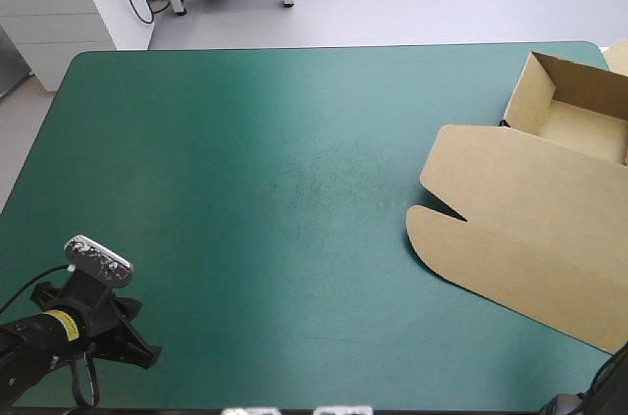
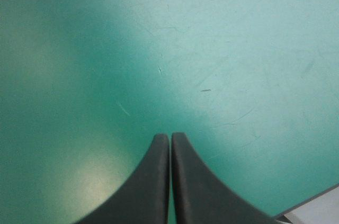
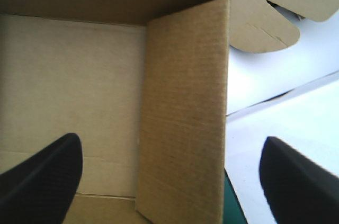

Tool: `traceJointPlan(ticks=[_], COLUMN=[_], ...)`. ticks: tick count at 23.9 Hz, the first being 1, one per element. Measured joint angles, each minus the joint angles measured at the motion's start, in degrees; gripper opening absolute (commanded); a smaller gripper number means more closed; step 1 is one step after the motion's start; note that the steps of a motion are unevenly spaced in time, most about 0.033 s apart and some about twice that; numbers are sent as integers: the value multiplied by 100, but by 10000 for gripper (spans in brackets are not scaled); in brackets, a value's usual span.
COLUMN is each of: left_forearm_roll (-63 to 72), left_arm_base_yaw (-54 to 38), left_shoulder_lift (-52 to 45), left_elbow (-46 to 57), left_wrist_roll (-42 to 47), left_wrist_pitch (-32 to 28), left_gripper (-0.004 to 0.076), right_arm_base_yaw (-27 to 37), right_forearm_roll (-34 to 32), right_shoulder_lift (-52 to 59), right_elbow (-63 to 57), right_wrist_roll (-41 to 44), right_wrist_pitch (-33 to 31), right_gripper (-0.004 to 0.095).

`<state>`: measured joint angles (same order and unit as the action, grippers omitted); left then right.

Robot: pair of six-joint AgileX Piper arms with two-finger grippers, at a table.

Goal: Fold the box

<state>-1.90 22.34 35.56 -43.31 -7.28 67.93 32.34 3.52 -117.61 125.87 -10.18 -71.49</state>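
Broadly, teal-green worktop (image 1: 245, 189) across most of the high view, faint scuffs near its middle. On its far right part, brown box (image 1: 530, 209), reaching past that view's right side. Standing as an open tray at the far right corner, walls raised; lid flat on the cover, stretching from the tray toward the near side and the worktop's middle, with two rounded flaps on the edge facing left.

Same box (image 3: 79, 75) close up in the right wrist view: tray floor, a far wall in shadow, and one upright side wall running straight ahead between the fingers. Beyond the tray's corner, more brown board (image 3: 265, 17) with a rounded flap.

Right end effector (image 3: 172, 142) spread wide, one black finger (image 3: 42, 176) over the tray floor, the other outside the wall; gripping nothing.

Left end effector (image 1: 137, 341) raised at the near left corner, well apart from the box. In its own view (image 2: 169, 138), fingers pressed together into one pointed arch over the cover, nothing between them, the worktop's edge just beside.
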Motion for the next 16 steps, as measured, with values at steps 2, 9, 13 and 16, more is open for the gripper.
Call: traceJointPlan(ticks=[2,9,13,16], left_forearm_roll=[0,2,29,239], left_arm_base_yaw=[0,0,0,0], left_shoulder_lift=[0,0,0,0], left_elbow=[0,0,0,0], left_wrist_roll=[0,4,6,6], left_wrist_pitch=[-30,-240,-262,-262], left_gripper=[-8,-8,-8,-8], right_arm_base_yaw=[0,-32,-676,-1607], right_forearm_roll=[297,2013,1987,1689], right_shoulder_lift=[171,738,1111,1572], right_elbow=[39,79,75,-259], right_wrist_roll=[-91,-422,-594,-720], right_wrist_pitch=[-5,-10,-6,-6], right_gripper=[343,0,0,-1])
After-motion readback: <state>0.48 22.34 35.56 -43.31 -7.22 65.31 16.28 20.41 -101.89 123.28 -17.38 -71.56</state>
